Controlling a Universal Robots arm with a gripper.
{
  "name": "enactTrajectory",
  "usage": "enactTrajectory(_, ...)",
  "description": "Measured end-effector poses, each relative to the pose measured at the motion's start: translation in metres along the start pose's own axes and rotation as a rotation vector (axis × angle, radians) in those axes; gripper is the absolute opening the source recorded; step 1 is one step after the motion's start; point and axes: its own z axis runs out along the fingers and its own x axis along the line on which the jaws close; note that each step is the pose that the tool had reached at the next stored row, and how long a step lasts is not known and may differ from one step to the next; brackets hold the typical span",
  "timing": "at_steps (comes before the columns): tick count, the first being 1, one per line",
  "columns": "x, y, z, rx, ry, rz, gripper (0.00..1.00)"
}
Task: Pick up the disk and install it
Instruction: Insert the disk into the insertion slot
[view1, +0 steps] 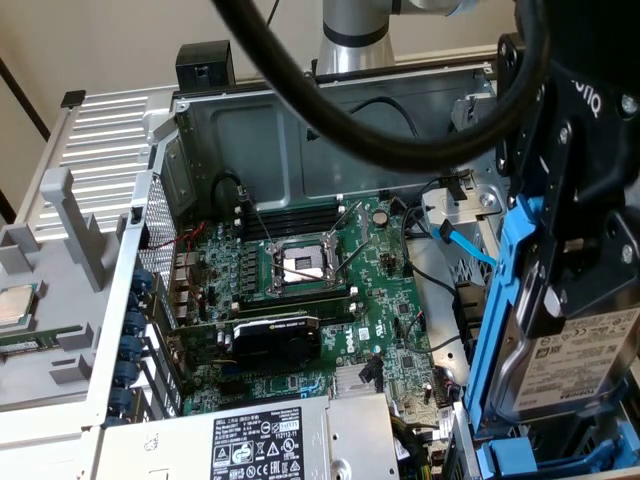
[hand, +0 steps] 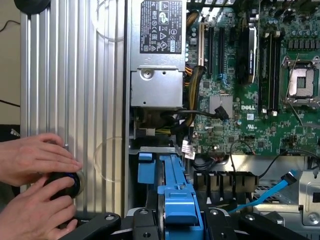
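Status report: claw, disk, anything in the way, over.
Claw shut on the disk. Disk above drive bay, not seated. Blue cable near bay; person's hands by ribbed panel.

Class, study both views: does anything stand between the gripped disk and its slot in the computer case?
Nothing visible blocks it. The gripper holds the disk at the case's edge; a blue cable lies close beside its rails.
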Motion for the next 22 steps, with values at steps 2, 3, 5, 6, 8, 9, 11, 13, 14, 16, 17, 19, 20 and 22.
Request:
enactTrajectory(2,-0.0001,0.0005,0.0007,0.0,0.0007,0.0,0.37)
enactTrajectory(3,-0.0002,0.0009,0.0009,0.0001,0.0006,0.0,0.37)
enactTrajectory(5,-0.0009,0.0024,0.001,0.0004,0.0007,0.0,0.37)
enactTrajectory(6,-0.0011,0.0031,0.0009,0.0002,0.0007,0.0,0.37)
enactTrajectory(8,-0.0014,0.0041,0.0009,0.0002,0.0008,0.0,0.37)
enactTrajectory(9,-0.0014,0.0041,0.0009,0.0004,0.001,0.0,0.37)
enactTrajectory(11,-0.0014,0.0042,0.0008,0.0005,0.0014,0.0,0.37)
enactTrajectory(13,-0.0014,0.0043,0.0009,0.0006,0.0015,0.0,0.37)
enactTrajectory(14,-0.0014,0.0043,0.0009,0.0005,0.0015,0.0,0.37)
enactTrajectory(16,-0.0014,0.0043,0.001,0.0005,0.0017,0.0,0.37)
enactTrajectory(17,-0.0014,0.0043,0.0011,0.0006,0.0017,0.0,0.37)
enactTrajectory(19,-0.0014,0.0043,0.0012,0.0009,0.0018,0.0,0.37)
enactTrajectory(20,-0.0014,0.0043,0.0013,0.0009,0.0018,0.0,0.37)
enactTrajectory(22,-0.0014,0.0043,0.0015,0.001,0.0017,0.0,0.37)
